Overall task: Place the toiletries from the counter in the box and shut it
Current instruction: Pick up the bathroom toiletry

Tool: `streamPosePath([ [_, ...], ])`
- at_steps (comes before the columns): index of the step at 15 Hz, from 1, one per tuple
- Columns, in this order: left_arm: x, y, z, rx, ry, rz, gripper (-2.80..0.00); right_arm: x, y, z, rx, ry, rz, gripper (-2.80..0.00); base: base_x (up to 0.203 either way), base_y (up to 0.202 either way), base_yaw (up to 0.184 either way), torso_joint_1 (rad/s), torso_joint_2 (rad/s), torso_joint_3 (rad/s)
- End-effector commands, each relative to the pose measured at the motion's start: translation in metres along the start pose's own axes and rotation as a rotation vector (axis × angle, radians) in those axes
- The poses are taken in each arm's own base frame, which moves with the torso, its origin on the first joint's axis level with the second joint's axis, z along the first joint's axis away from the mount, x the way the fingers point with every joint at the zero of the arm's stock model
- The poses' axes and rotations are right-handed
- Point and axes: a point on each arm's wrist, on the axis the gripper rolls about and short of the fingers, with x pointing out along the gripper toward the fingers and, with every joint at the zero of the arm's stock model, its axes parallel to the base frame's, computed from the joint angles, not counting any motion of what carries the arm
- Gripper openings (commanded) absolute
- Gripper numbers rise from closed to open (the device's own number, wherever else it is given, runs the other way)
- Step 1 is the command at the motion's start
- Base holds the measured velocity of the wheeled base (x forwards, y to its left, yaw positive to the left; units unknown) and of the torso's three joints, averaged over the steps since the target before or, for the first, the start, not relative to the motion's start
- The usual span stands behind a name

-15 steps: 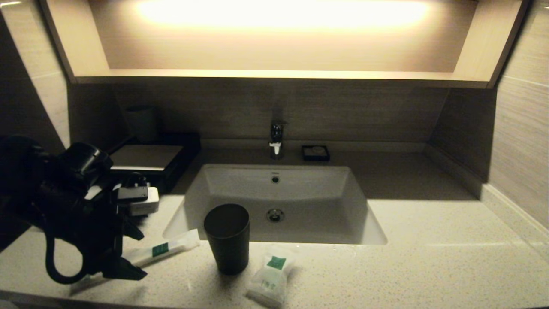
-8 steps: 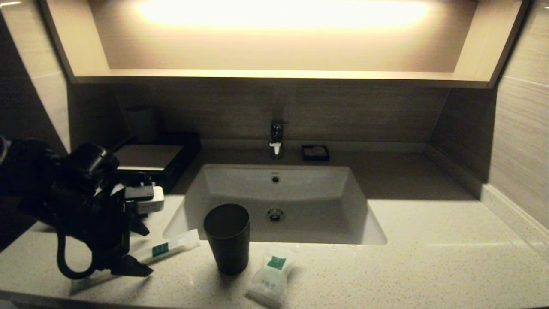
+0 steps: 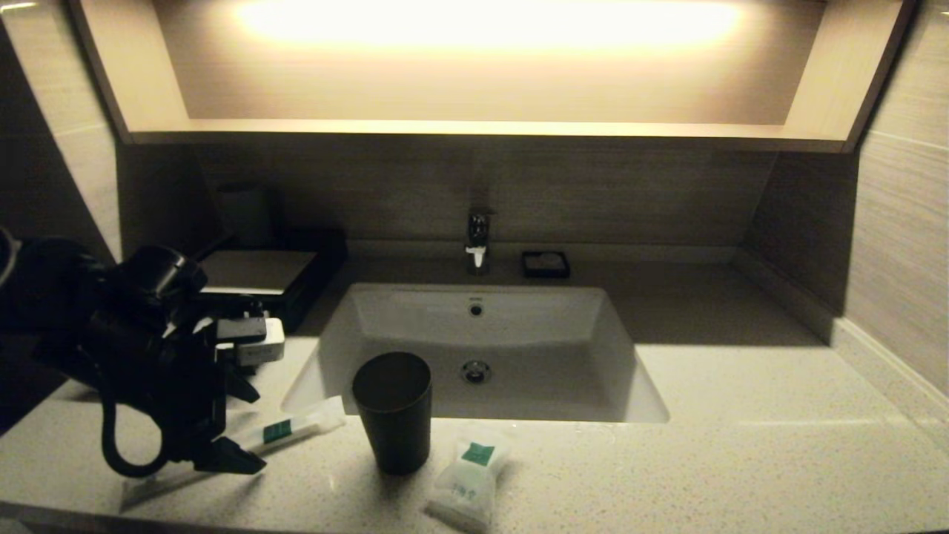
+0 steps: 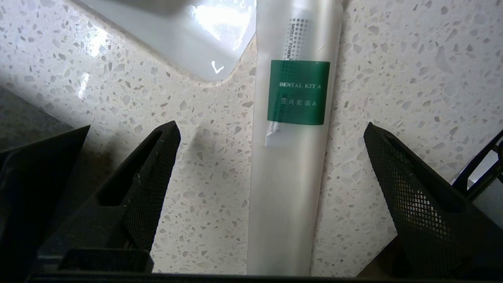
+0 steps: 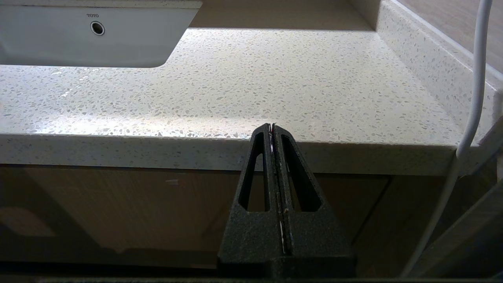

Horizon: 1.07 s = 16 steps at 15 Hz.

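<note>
The long stick-shaped packet (image 3: 296, 426) with a green label lies on the speckled counter (image 3: 741, 460) at the front left, next to the basin's corner. My left gripper (image 3: 241, 430) is open and low over its near end; in the left wrist view the packet (image 4: 290, 177) lies lengthwise between the spread fingers of the gripper (image 4: 271, 126), touching neither. The small white pouch (image 3: 467, 482) lies at the front edge, right of the tumbler. The black box (image 3: 259, 271) with a pale top stands at the back left. My right gripper (image 5: 272, 125) is shut and empty, in front of the counter's front edge.
A dark tumbler (image 3: 393, 411) stands between the two packets. The white basin (image 3: 482, 356) is sunk in the middle, with a tap (image 3: 478, 241) behind it. A small black dish (image 3: 546, 264) sits right of the tap. A dark cup (image 3: 245, 211) stands behind the box.
My left arm has shifted a little to the right, towards the stick packet. The packets, tumbler and box have not moved.
</note>
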Motion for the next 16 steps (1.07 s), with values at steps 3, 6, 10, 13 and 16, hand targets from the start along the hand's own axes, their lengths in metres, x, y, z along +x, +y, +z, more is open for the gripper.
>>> streamPosePath([
  [3,0.0005,-0.0003,-0.0005,0.004,0.001,-0.006,0.00,0.0002,0.0000,-0.0004,-0.001,0.002,0.001,-2.80,0.000,0.000,0.000,0.000,0.00,0.000],
  [6,-0.0001,-0.0013,-0.0008,0.003,0.003,-0.009,0.00,0.0002,0.0000,-0.0004,-0.001,0.002,0.001,-2.80,0.000,0.000,0.000,0.000,0.00,0.000],
  [10,-0.0003,-0.0027,-0.0014,-0.001,0.003,-0.015,0.00,0.0002,0.0000,-0.0004,-0.001,0.002,0.001,-2.80,0.000,0.000,0.000,0.000,0.00,0.000],
  [13,-0.0006,-0.0038,-0.0019,-0.004,0.004,-0.018,0.00,0.0002,0.0000,-0.0003,-0.001,0.002,0.001,-2.80,0.000,0.000,0.000,0.000,0.00,0.000],
  [16,0.0010,-0.0048,-0.0031,-0.007,0.009,-0.026,-2.80,0.0002,0.0000,-0.0004,-0.001,0.002,0.001,-2.80,0.000,0.000,0.000,0.000,0.00,0.000],
])
